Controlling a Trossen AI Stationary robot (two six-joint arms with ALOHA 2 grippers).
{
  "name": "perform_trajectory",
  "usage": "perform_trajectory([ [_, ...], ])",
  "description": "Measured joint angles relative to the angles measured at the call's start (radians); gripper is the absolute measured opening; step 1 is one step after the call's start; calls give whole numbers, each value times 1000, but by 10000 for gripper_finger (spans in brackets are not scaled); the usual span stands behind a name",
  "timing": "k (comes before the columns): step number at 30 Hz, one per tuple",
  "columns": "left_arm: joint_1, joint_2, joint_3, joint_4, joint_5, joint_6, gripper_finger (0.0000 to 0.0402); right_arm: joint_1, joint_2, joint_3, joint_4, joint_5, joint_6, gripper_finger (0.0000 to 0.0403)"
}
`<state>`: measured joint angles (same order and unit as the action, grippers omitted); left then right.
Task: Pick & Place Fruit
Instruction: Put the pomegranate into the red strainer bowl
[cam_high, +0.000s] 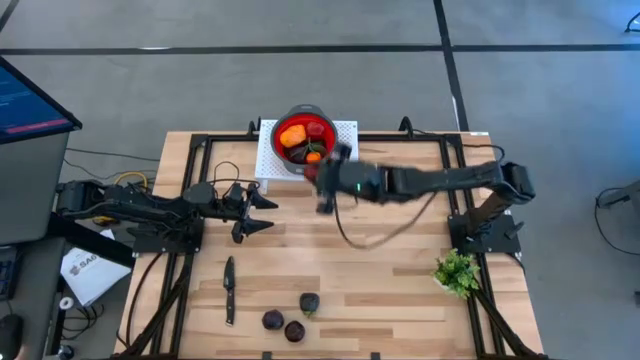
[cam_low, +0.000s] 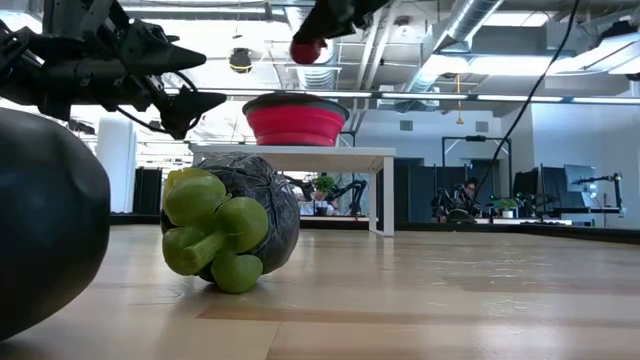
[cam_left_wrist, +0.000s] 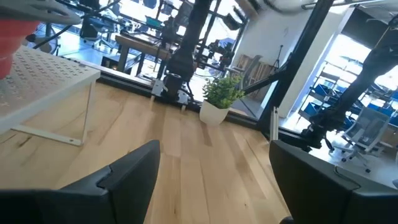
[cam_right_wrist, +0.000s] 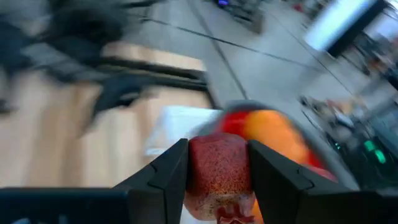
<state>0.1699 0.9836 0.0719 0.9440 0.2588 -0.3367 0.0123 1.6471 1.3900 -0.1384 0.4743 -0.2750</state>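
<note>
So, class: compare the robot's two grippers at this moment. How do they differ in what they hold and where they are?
The right gripper has its jaws closed on a red fruit; the left gripper has open jaws with nothing between them. The right gripper is raised beside the red bowl, which stands on a white stand; the left gripper hangs over bare table, well away from the bowl. Both are dark and two-fingered.

Three dark purple fruits (cam_high: 293, 320) lie close together near the table's front edge; one (cam_low: 235, 222) lies on its side, showing green calyx lobes. A speckled red fruit (cam_right_wrist: 219, 174) is raised beside the bowl, clamped between two dark fingers. Orange and red fruits (cam_high: 300, 136) are heaped at the far side
</note>
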Motion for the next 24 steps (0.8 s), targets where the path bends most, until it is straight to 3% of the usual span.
perform_trajectory([
  [10,0,0,-1,-1,0,0,297,-258,106,236,-240,-9,225,157],
  [12,0,0,-1,-1,0,0,297,-288,124,262,-311,-52,269,162],
  [17,0,0,-2,-2,0,0,297,-325,160,291,-367,-161,313,171],
  [24,0,0,-3,-2,-1,0,297,-326,161,291,-385,-161,316,188],
])
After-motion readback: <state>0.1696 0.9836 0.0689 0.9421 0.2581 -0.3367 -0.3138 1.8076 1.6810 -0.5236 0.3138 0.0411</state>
